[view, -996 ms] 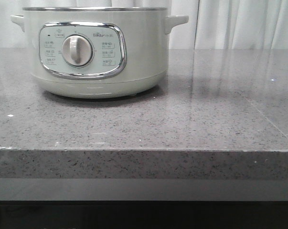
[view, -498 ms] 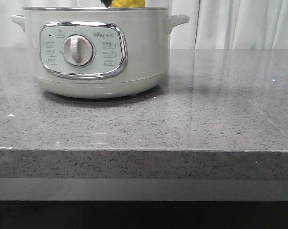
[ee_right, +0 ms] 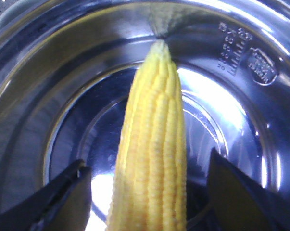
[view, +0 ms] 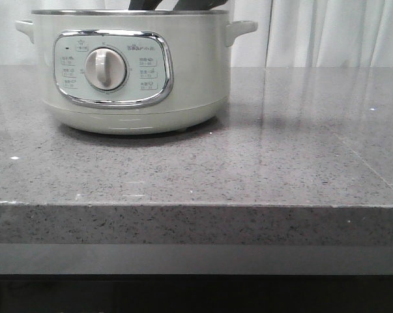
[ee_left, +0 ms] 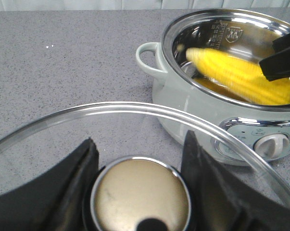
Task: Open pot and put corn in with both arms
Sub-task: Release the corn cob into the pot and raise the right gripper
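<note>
Now the right gripper (ee_right: 147, 192), jaws spread wide clear of the corn (ee_right: 152, 144), is leaving it inside the pot (view: 134, 72) by the tabletop's (view: 261, 163) far left edge, and should rise straight, while the left gripper (ee_left: 140, 178) is clamping the lid (ee_left: 135, 144) knob.

The pot (view: 131, 72) has a smooth, pale glossy plastic-looking shell, a chrome-framed panel (view: 111, 68) and a mirror-bright steel inner bowl (ee_right: 63, 96). The corn (ee_right: 154, 154) looks waxy, with bumpy kernel rows. The lid (ee_left: 135, 120) is clear glass with a brushed-metal knob (ee_left: 141, 195). The countertop (view: 248, 163) is polished speckled grey stone.
</note>
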### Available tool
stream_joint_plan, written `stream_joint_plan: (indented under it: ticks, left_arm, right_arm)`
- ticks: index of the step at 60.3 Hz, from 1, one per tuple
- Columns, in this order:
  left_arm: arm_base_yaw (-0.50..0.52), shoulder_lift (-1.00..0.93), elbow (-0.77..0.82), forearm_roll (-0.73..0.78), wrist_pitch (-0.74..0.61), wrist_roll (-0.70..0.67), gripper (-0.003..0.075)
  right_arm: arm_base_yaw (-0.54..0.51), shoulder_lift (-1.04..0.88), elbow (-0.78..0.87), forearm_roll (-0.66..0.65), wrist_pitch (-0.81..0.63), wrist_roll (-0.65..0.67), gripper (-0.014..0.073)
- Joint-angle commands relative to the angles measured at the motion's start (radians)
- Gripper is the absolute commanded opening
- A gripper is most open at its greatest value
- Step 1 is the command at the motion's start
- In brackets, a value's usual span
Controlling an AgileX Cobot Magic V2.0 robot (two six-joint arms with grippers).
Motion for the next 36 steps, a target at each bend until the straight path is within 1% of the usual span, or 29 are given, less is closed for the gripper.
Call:
stream_joint_plan:
  ticks: [1,11,21,26,36]
  left_arm:
    - [0.002,-0.007,-0.036,-0.004,-0.142,-0.006,0.0294]
    - [0.002,-0.007,-0.036,-0.004,-0.142,-0.006,0.0294]
    - [0.002,-0.007,-0.036,-0.004,-0.142,-0.006,0.0294]
    - [0.002,-0.007,-0.036,-0.004,-0.142,-0.006,0.0294]
    - [0.002,-0.007,-0.036,-0.004,-0.142,-0.006,0.0294]
  right_arm:
    - [0.0,-0.071,-0.034,0.014,-0.058,-0.014,0.0531]
    - [0.0,-0.133,-0.034,0.014,-0.035,-0.014,0.0531]
    - [0.0,-0.226,-0.022,0.014,0.045,-0.012,0.0531]
    - [0.0,-0.289,0.026,-0.008,0.055,-0.012,0.0531]
    - [0.0,-0.443,0.188,-0.028,0.042,-0.009,0.0531]
